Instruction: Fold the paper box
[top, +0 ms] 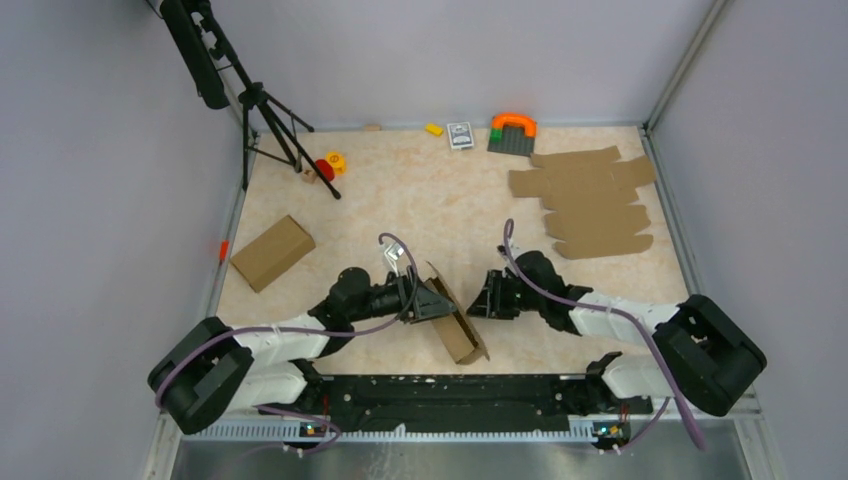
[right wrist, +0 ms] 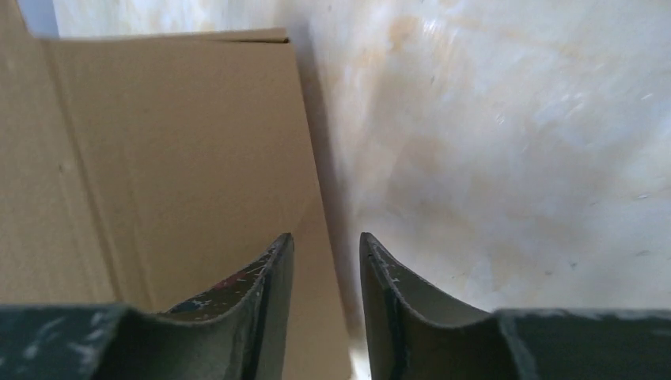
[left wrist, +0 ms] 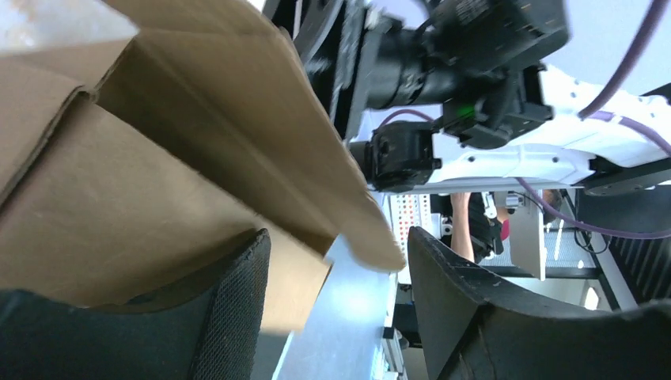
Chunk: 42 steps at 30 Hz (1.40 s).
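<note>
Both jaws released: left gripper [left wrist: 337, 237] wide, paper box [left wrist: 142, 182] against one finger; right gripper [right wrist: 325, 241] narrowly parted beside it.

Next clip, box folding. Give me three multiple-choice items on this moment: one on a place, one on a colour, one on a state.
1. In the top view, where on the table does the pile of flat cardboard sheets lie?
A) far right
B) near left
C) between the arm bases

2. What colour is most of the toy arch at the far edge?
A) blue
B) orange
C) white

3. What state is the paper box in?
A) a flat sheet
B) closed up
C) partly folded, panels raised, still open

Answers:
1 A: the sheets lie overlapped by the far right corner.
2 B: its curve is bright orange.
3 C: creased panels stand up, yet the box gapes open.
</note>
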Available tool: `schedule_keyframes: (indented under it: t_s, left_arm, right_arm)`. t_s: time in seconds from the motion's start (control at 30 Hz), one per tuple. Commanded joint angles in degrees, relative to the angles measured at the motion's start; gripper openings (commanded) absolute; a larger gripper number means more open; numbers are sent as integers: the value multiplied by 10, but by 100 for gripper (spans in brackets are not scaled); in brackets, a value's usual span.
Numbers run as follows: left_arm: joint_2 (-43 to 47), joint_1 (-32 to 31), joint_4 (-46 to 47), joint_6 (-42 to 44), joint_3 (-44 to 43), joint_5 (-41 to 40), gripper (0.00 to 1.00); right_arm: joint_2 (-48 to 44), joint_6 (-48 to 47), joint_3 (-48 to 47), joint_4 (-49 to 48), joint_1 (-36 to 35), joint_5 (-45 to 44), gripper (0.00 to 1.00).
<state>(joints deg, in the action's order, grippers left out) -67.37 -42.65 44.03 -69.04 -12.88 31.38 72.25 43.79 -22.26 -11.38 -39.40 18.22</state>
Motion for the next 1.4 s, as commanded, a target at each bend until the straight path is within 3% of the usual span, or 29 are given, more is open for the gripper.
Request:
schedule_keyframes:
  t_s: [0.0,0.33,0.53,0.7,0.83,1.03,1.13,1.23,1.37]
  left_arm:
    - [8,-1,31,15,-31,-11,65]
    - [39,-1,-93,67,-67,-20,63]
    - [129,-1,-330,150,-126,-76,61]
    - [172,0,-519,174,-159,-165,65]
    - [153,0,-499,164,-143,-156,66]
    - [72,0,-459,165,-161,-115,65]
    - [45,0,-449,167,-168,-110,63]
    - [19,0,-448,169,-175,-105,53]
    - [1,0,-445,170,-180,-102,49]
  right_arm:
    - [3,-11,-20,16,-9,42,38]
    - [-43,-54,-45,99,29,34,39]
    - [-85,-74,-61,159,36,7,40]
    - [-160,-85,-63,206,38,-30,45]
    - [-215,-94,-78,230,38,-7,55]
    - [-216,-50,-88,168,37,121,80]
    - [-215,-40,-95,161,33,121,83]
    - [-193,-46,-114,184,17,115,82]
    - [-142,-66,-170,249,-49,50,74]
